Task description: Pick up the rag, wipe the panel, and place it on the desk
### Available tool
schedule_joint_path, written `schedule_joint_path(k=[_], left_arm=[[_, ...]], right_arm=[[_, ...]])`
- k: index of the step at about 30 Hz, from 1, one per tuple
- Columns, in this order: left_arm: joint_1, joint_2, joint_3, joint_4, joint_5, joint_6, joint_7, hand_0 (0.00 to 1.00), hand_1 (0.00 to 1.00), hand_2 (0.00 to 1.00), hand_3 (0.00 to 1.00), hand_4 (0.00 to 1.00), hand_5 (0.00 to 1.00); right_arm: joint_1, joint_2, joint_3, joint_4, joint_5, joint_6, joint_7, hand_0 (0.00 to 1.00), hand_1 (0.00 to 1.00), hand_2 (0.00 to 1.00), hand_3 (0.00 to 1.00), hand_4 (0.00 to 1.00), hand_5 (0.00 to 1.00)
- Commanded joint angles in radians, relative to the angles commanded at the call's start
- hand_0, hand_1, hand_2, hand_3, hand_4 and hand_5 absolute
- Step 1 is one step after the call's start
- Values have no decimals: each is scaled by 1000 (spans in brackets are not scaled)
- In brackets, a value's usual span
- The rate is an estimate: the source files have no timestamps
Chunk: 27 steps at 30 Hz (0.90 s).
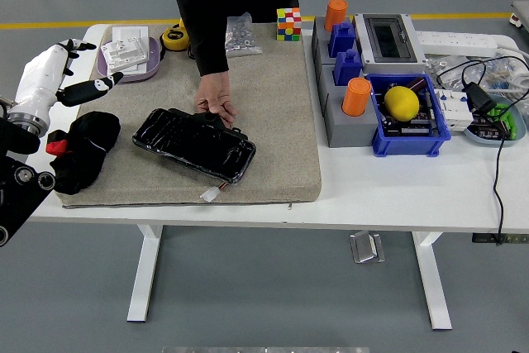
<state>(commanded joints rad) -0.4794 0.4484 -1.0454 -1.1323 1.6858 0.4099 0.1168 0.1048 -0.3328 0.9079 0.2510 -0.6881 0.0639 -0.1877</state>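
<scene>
A black rag (pixel 80 151) lies crumpled at the left end of the beige mat (pixel 273 121). My left hand (pixel 62 72), white with black fingertips, hovers above and slightly behind the rag with its fingers spread, holding nothing. The glossy black panel (pixel 195 145) lies flat on the mat to the right of the rag. A person's hand (pixel 216 97) rests on the panel's far edge. My right hand is out of view.
A purple tray with white parts (pixel 128 54), a yellow tape measure (pixel 174 35), a bag of small parts (pixel 240 35) and a colour cube (pixel 288 23) sit at the back. Grey and blue bins with orange cups, a lemon and an electrical box (pixel 388 39) stand right.
</scene>
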Motion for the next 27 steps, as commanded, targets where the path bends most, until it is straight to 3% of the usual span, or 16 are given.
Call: schedule_joint_path(k=[5,9,17,25,27], left_arm=[[25,-8,-43,-35,-92,11,-19,493,738,765,758,886,553],[54,-29,-69,-51,-216,26,-55,469,708,753,749,885,568],[95,-69,-120,-95,-463,41,-169,468,686,743,740,870,570],[123,-72,-133,-92,-712,0,-281,472,674,725,735,862,568],[136,-74,-136,-91,-782,-22,-309,469,656,705,687,843,533]], right_arm=[[-3,4,6,0,-2,-2,1,718,599,662,577,971,529],[-6,9,11,0,-5,-3,1,718,599,662,577,970,527],[-8,14,14,-2,-7,-6,1,718,599,662,576,969,527],[-10,17,11,-2,-6,-7,1,718,599,663,576,969,527],[-12,19,9,-4,-5,-7,1,718,599,663,576,969,525]])
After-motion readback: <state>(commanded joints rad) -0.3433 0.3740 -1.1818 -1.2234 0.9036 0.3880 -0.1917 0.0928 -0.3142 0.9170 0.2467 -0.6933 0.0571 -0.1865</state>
